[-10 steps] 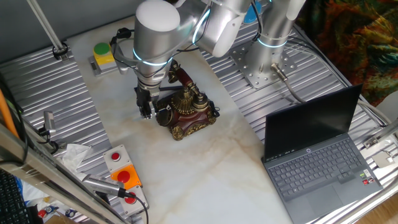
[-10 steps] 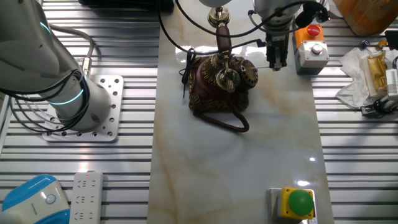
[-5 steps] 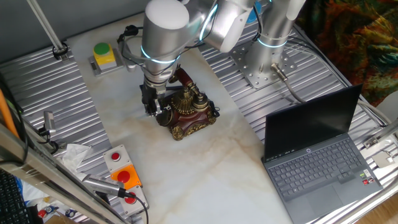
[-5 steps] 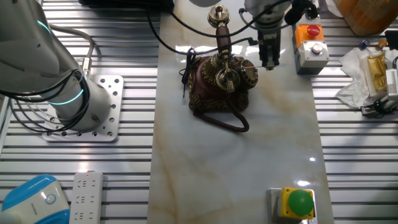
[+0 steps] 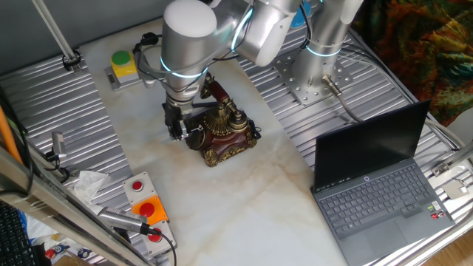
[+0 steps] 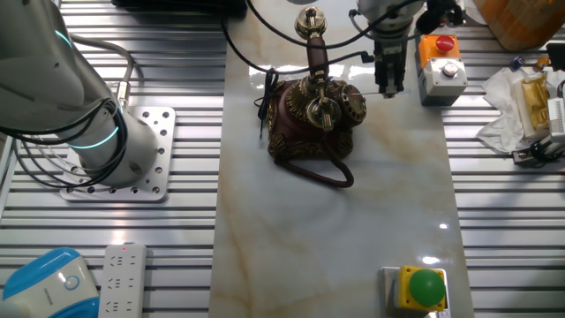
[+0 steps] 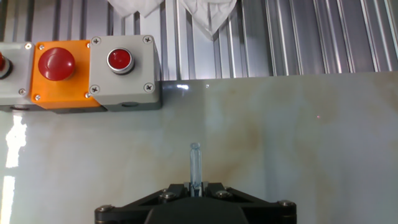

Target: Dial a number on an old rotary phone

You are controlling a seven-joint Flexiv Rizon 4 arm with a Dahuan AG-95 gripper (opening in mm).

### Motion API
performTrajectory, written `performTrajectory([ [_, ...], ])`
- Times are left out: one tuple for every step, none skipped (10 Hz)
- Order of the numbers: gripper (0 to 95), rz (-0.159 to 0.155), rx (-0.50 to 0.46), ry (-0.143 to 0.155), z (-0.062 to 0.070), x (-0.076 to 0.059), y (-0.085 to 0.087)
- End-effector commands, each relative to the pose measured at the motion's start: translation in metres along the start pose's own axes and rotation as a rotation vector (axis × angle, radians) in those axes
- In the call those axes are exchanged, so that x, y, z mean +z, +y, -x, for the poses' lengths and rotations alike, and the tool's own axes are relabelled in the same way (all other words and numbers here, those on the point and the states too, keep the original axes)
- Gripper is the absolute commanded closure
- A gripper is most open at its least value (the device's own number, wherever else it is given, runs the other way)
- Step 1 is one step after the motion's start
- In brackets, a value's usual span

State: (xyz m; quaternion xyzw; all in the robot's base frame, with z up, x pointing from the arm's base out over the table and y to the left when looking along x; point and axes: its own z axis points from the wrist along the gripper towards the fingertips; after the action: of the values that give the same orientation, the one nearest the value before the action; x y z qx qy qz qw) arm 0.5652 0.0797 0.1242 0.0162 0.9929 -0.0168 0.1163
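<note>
The old rotary phone [image 5: 224, 127] [image 6: 311, 117] stands on the marble table, dark red with brass trim, and its handset [image 6: 315, 55] rests on the cradle. The round dark dial [image 5: 196, 137] faces my gripper [image 5: 175, 131] [image 6: 389, 86], which hangs just beside that side of the phone and apart from it. In the hand view the gripper [image 7: 196, 186] is shut on a thin clear rod [image 7: 195, 163] that points out over bare marble. The phone is out of the hand view.
Grey and orange boxes with red buttons [image 7: 93, 71] [image 5: 145, 207] [image 6: 440, 58] sit at the table edge beyond the gripper. A green button on a yellow box [image 5: 123, 63] [image 6: 426, 287], an open laptop [image 5: 377, 188], tissue [image 6: 512, 97] and the arm's base [image 6: 106, 146] surround the marble.
The gripper swung in close to the phone's dial side half a second ago, then drew back out to about where it was a second ago. The phone has not moved.
</note>
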Motion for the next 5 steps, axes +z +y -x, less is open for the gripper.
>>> performTrajectory([
  [95.0, -0.002, 0.001, -0.001, -0.0016, 0.0024, 0.0008],
  [95.0, -0.005, 0.001, -0.001, -0.0031, 0.0049, 0.0015],
  [95.0, -0.005, 0.000, -0.003, -0.0045, 0.0058, 0.0016],
  [95.0, -0.006, -0.001, -0.004, -0.0059, 0.0067, 0.0019],
  [95.0, -0.010, -0.003, -0.005, -0.0074, 0.0074, 0.0022],
])
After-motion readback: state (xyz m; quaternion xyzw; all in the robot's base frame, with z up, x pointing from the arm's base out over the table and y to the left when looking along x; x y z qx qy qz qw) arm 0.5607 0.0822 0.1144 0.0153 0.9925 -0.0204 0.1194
